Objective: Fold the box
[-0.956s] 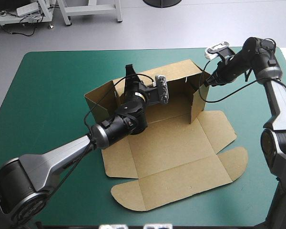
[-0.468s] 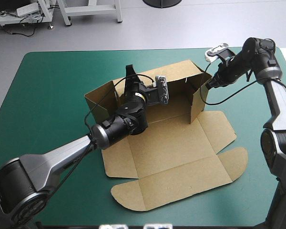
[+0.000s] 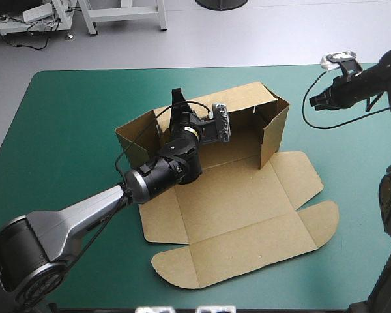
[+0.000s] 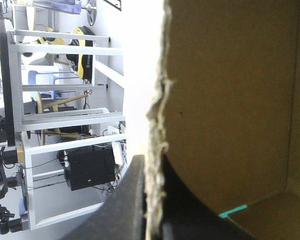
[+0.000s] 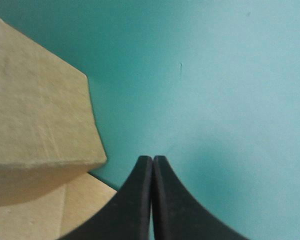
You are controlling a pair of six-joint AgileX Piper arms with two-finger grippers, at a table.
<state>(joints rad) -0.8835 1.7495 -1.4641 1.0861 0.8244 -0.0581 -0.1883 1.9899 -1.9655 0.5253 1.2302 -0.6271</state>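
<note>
Pinching the top edge of the rear wall point(image 3: 246, 117), the left tool point(image 3: 177, 98) is all but closed on the box point(image 3: 234, 195), which lies mid-way on the counter point(image 3: 65, 130), long axis about 8 to 2 o'clock. The right tool point(image 3: 314, 103), closed and empty, hovers off the raised end wall point(image 3: 274, 134), which is at its 8 o'clock; open counter lies around it.

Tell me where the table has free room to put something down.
Free: the teal-green cover from its left edge to the box, and the strip behind the box along the far edge. Crowded: the middle, where the left gripper holds the box's back wall, and the far right corner, under the right gripper.
</note>
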